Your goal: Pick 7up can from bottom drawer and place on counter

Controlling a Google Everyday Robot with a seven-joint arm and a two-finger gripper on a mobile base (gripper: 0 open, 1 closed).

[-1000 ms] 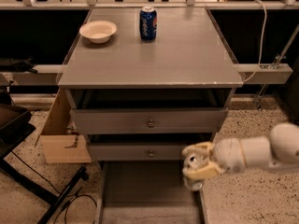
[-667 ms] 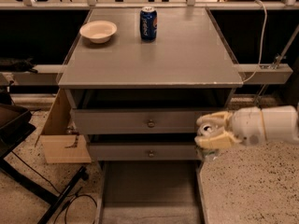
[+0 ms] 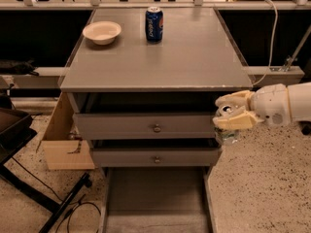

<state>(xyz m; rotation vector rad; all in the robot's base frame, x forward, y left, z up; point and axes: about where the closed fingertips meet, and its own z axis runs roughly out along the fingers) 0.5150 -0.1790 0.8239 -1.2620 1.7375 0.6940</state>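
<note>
Reaching in level from the right, gripper clamps 7up can below counter edge.

The gripper sits toward the right edge of the view, at mid-height. Its fingers are pale cream-yellow, blocky, and rounded at the tips. Behind them the wrist is a smooth, bulbous white shell with what may be a small dark port. It joins a white cylindrical forearm.
</note>
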